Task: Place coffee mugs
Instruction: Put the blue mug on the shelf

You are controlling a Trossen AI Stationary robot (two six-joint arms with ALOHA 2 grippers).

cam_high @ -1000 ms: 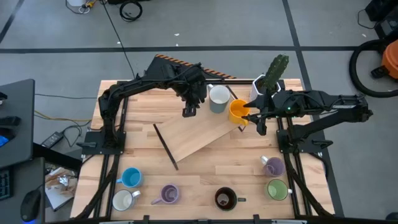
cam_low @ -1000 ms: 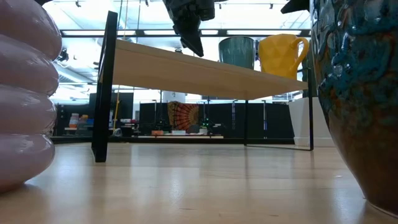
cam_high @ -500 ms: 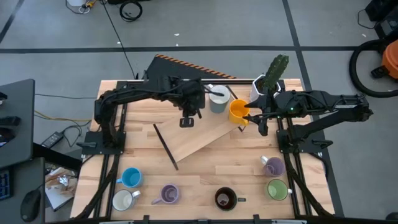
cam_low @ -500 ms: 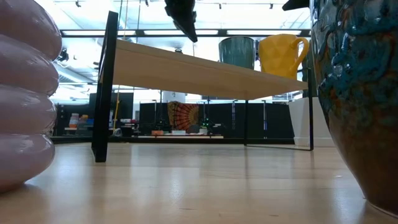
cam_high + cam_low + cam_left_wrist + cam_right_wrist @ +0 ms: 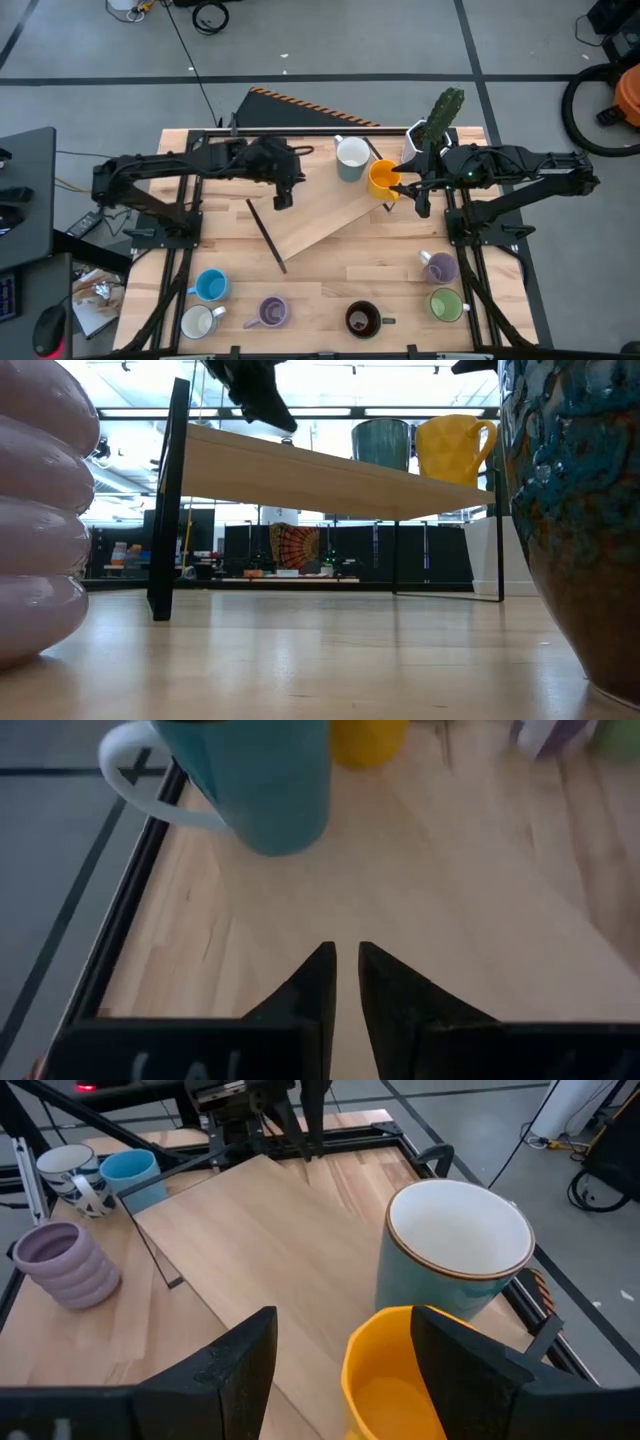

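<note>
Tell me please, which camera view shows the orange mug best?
The high view is best: the orange mug is whole there, on the raised board beside the white mug, at the right gripper. The right wrist view crops it at the picture's bottom, the low view shows only its side, and the left wrist view cuts it off.

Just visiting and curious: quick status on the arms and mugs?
Left gripper empty over the raised board, fingers nearly together. Right gripper open just above orange mug. White-rimmed mug beside it. Nothing blocking.
</note>
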